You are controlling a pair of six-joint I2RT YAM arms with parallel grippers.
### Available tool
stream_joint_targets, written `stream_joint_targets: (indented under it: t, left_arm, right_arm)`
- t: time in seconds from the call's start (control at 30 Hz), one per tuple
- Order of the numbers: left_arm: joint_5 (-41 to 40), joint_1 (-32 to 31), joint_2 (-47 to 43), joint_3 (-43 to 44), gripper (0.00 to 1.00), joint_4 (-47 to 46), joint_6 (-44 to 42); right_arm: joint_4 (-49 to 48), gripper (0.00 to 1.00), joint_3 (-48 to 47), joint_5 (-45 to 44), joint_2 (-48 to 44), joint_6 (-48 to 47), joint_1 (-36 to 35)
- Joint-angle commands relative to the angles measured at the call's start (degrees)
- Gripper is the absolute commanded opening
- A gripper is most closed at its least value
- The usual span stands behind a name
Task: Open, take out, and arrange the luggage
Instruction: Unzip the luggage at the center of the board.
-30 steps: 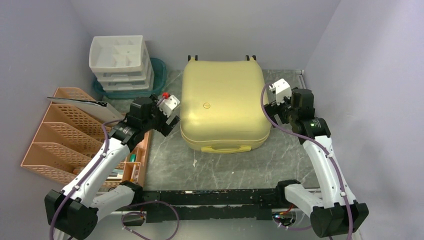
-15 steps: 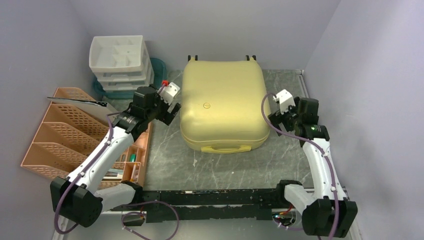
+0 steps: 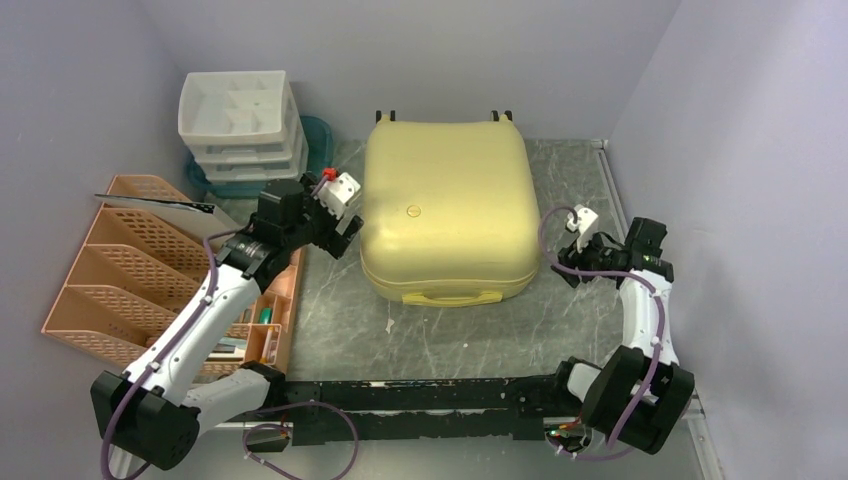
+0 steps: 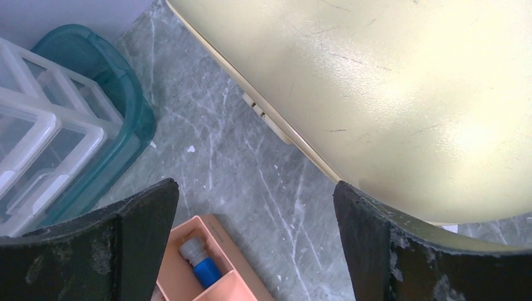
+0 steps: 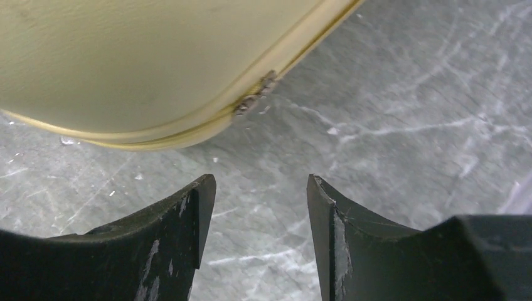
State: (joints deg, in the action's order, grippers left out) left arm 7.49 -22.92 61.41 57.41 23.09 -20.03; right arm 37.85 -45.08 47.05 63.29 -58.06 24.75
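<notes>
The luggage is a pale yellow hard-shell suitcase lying flat and closed in the middle of the table, its yellow handle facing the arms. My left gripper hovers at its left side, jaws wide open and empty. In the left wrist view the luggage shell fills the upper right, and the left gripper is over bare table. My right gripper sits low by the suitcase's right front corner, jaws partly apart with nothing between. The right wrist view shows the luggage with a zipper pull just ahead of the right gripper.
A white drawer unit stands on a teal tray at the back left. A peach file rack and a peach organiser holding a blue item line the left side. Walls close in on three sides.
The right arm has swung back and down to the suitcase's right front corner, and its jaws have narrowed. The left gripper has shifted slightly along the suitcase's left side.
</notes>
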Motion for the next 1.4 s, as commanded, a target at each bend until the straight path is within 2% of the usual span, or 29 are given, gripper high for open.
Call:
stream_joint_targets:
  t: [0.0, 0.17, 0.27, 0.4, 0.57, 0.67, 0.77, 0.8, 0.83, 0.9, 1.1, 1.37]
  left_arm:
    - [2.8, -0.1, -1.4, -1.0, 0.99, -1.0, 0.0]
    - [3.7, -0.1, -2.0, -2.3, 0.99, -1.5, 0.4]
    - [4.1, -0.1, -1.9, -2.4, 0.99, -1.5, 0.7]
    - [4.6, -0.1, -2.5, -2.7, 0.99, -1.6, 0.9]
    - [5.3, -0.1, -3.0, -3.4, 0.99, -1.6, 0.9]
    - [5.3, -0.1, -3.3, -3.7, 0.99, -1.8, 0.9]
    - [5.5, -0.1, -3.4, -4.1, 0.99, -2.0, 0.9]
    - [5.6, -0.1, -3.4, -4.1, 0.98, -2.0, 0.9]
    - [5.6, -0.1, -3.3, -4.1, 0.99, -2.0, 0.9]
    - [5.6, -0.1, -3.3, -4.1, 0.99, -2.1, 0.9]
    - [5.6, 0.0, -3.4, -4.2, 0.99, -2.1, 0.8]
    - [6.6, -0.1, -3.6, -3.6, 0.99, -1.1, -0.8]
  right_arm:
    - [-2.7, 0.61, 3.2, 10.9, -1.4, -7.9, 0.2]
    - [-9.3, 0.62, 8.0, 11.5, -3.2, -7.2, -0.6]
    - [-14.8, 0.60, 10.1, 10.6, -3.1, -3.9, -2.2]
    - [-22.9, 0.52, 11.5, 7.3, -1.6, 3.2, -5.7]
    - [-28.7, 0.47, 12.3, 1.2, 0.6, 7.0, -12.2]
    - [-32.0, 0.43, 12.9, 0.3, 0.9, 9.2, -13.4]
    - [-34.8, 0.33, 14.2, -0.1, 0.2, 9.8, -13.4]
    - [-35.5, 0.23, 14.6, -0.2, -0.2, 9.6, -13.4]
    - [-35.7, 0.13, 15.0, -0.4, -0.8, 9.3, -13.4]
    - [-35.4, 0.01, 15.4, -0.2, -1.7, 8.6, -13.4]
    - [-31.7, 0.00, 17.2, 0.2, -5.8, 2.6, -13.4]
    - [-11.5, 0.00, 14.1, -1.2, -10.2, -14.9, -10.2]
